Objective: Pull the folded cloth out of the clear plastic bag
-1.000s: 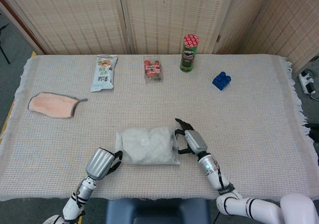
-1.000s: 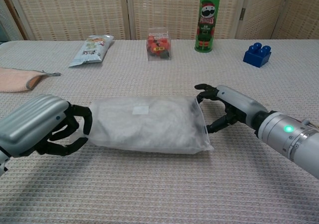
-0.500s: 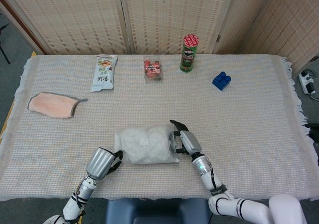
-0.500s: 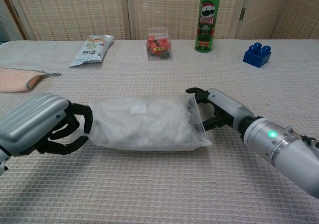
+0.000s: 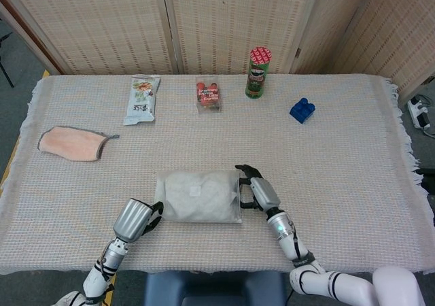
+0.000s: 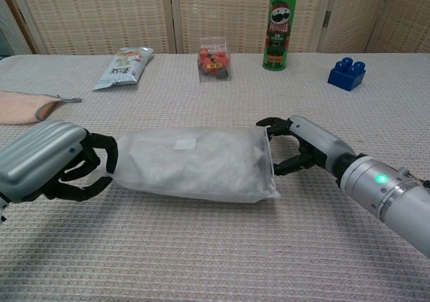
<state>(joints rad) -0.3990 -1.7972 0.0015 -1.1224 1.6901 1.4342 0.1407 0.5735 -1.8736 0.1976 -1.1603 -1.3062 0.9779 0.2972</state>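
The clear plastic bag (image 5: 198, 196) (image 6: 195, 164) lies in the near middle of the table, with the folded pale grey cloth (image 6: 201, 156) inside it. The bag's mouth faces right. My left hand (image 5: 138, 217) (image 6: 59, 166) grips the bag's closed left end with its fingers curled around it. At the mouth is my right hand (image 5: 258, 190) (image 6: 304, 147), with fingers above and thumb below, spread apart on either side of the opening. I cannot tell whether its fingertips touch the cloth.
A peach cloth (image 5: 71, 143) lies at the far left. Along the back stand a snack packet (image 5: 142, 100), a small clear box of red items (image 5: 208, 94) and a green chips can (image 5: 258, 73). A blue block (image 5: 302, 109) sits at the back right.
My left hand has drawn slightly left with the bag's end, and the bag lies a little flatter. My right hand first moved in to the mouth, then eased slightly back right.
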